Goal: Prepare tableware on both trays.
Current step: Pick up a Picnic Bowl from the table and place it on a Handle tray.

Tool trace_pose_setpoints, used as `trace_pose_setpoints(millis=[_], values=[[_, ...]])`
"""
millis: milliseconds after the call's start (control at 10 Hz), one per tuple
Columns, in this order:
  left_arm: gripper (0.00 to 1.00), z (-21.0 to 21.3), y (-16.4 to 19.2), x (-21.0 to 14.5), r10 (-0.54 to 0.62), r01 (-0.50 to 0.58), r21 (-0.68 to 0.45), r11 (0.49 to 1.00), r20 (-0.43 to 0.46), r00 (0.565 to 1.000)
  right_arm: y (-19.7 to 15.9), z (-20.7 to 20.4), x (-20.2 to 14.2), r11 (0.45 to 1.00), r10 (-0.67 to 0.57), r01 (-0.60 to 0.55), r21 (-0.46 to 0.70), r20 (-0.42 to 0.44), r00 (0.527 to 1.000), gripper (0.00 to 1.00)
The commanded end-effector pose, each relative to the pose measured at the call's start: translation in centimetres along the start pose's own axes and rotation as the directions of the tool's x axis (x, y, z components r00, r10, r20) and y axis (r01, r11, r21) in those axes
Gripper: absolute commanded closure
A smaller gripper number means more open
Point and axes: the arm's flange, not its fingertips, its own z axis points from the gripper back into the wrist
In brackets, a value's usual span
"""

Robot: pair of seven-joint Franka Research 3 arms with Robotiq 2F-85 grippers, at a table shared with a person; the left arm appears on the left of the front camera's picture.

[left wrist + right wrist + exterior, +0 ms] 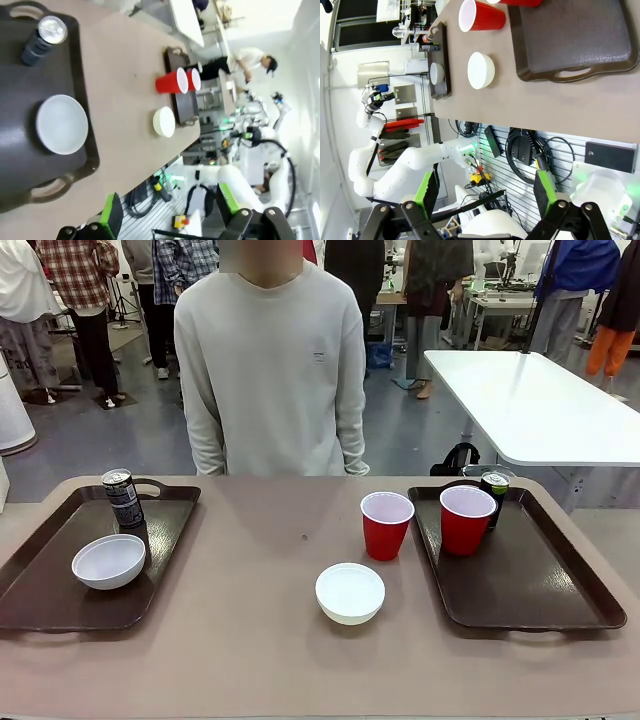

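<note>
Tan tabletop [250, 650] lying between robot and person in pale sweater [270, 370], who is standing at far edge. Large dark brown rectangular plastic left tray [40, 590] holding upright small black drink can [123, 498], round white bowl [109, 561] sitting just in front of it. Matching right tray [540, 590] holding red plastic cup with white inside [466, 519], second black can [495, 485] standing close behind. Second red cup [386, 525] and second white bowl [350, 592] sitting on bare table between trays. Left gripper [168, 210] and right gripper [487, 192] hovering beyond table's near edge, jaws apart, gripping nothing.
</note>
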Motion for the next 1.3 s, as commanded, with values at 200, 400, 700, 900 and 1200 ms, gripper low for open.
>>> trace_pose_setpoints(millis=[200,400,700,900,1200], values=[[0.00,0.0,0.0,0.0,0.000,0.000,0.000,1.000,0.000,1.000,0.0,0.0,0.0,1.000,0.018,-0.017,0.019,-0.002,1.000,0.00],[0.00,0.0,0.0,0.0,0.000,0.000,0.000,1.000,0.000,1.000,0.0,0.0,0.0,1.000,0.018,-0.017,0.019,-0.002,1.000,0.00],[0.00,0.0,0.0,0.0,0.000,0.000,0.000,1.000,0.000,1.000,0.0,0.0,0.0,1.000,0.000,0.000,0.000,0.000,1.000,0.00],[0.00,0.0,0.0,0.0,0.000,0.000,0.000,1.000,0.000,1.000,7.1,-2.8,-2.3,0.981,0.122,-0.126,-0.148,-0.036,0.992,0.00],[0.00,0.0,0.0,0.0,0.000,0.000,0.000,1.000,0.000,1.000,15.4,-12.3,-3.9,0.892,0.210,-0.230,-0.389,-0.095,0.973,0.00]])
